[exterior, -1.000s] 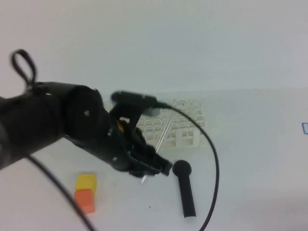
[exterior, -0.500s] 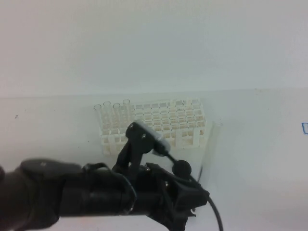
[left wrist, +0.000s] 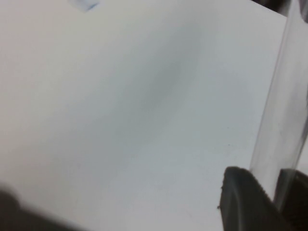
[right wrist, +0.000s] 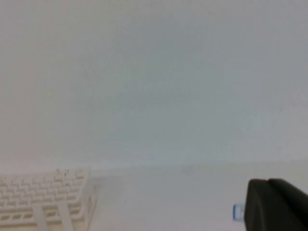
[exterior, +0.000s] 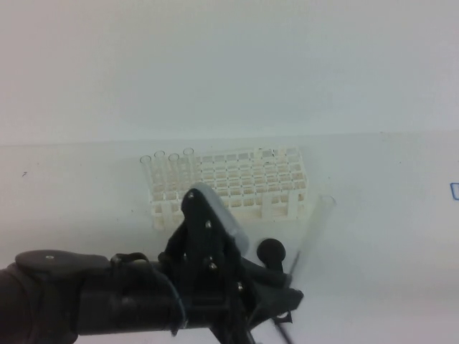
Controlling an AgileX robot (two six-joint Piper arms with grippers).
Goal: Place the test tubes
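Observation:
A white grid rack stands at mid-table, with several clear tubes upright in its left end. My left gripper is low at the front, just right of centre, shut on a clear test tube. That tube slants up and to the right, its open end level with the rack's right side. In the left wrist view the tube rises from between the dark fingertips. The right gripper shows only in its own view, fingers together with nothing between them, and the rack lies off to its side.
A black round-headed stick lies in front of the rack, partly behind my left arm. A small blue mark sits at the table's right edge. A pale wall runs behind the table.
My left arm swung from the left down to the front centre, now hiding the yellow and orange blocks. The held tube went with it and now leans further right.

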